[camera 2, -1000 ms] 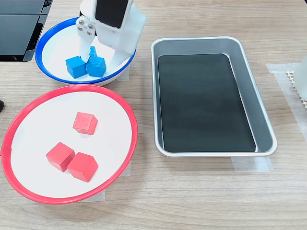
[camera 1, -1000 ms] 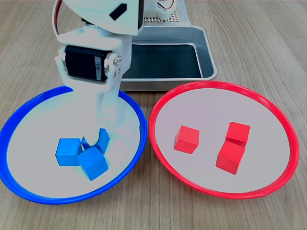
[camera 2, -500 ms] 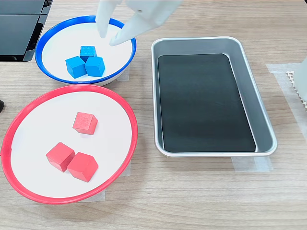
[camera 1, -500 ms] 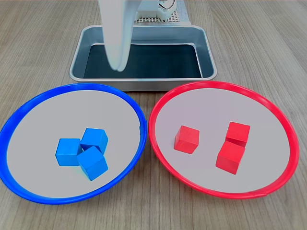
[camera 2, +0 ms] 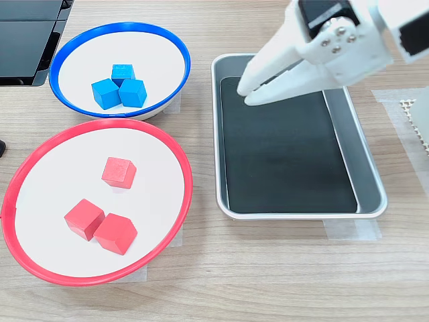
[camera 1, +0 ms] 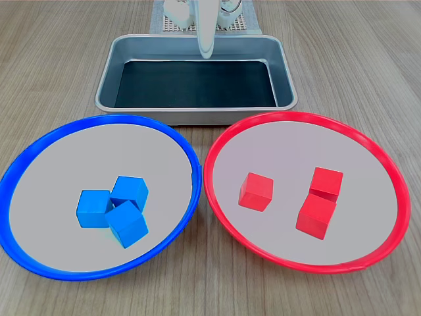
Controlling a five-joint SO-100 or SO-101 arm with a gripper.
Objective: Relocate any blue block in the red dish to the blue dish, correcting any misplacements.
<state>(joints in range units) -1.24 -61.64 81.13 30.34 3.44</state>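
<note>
The blue dish (camera 1: 39,155) (camera 2: 64,47) holds three blue blocks bunched together (camera 1: 129,191) (camera 2: 134,92). In the red dish (camera 1: 378,158) (camera 2: 27,168) lie three red cubes (camera 1: 256,191) (camera 2: 118,172) and no blue block. In the second exterior view my gripper (camera 2: 245,95) hangs over the far-left corner of the metal tray, well to the right of both dishes. Its fingertips are together and nothing is held. In the first exterior view only the narrow white tip of the gripper (camera 1: 206,51) shows, above the tray's back edge.
A rectangular metal tray (camera 1: 283,72) (camera 2: 369,174) with a dark inside stands behind the dishes in the first exterior view, and to their right in the second exterior view. A dark device (camera 2: 27,40) lies beside the blue dish. A white perforated base (camera 1: 172,25) sits behind the tray.
My gripper rose out of the blue dish, leaving the three blue blocks there, and swung over to the metal tray. Its fingers have drawn together.
</note>
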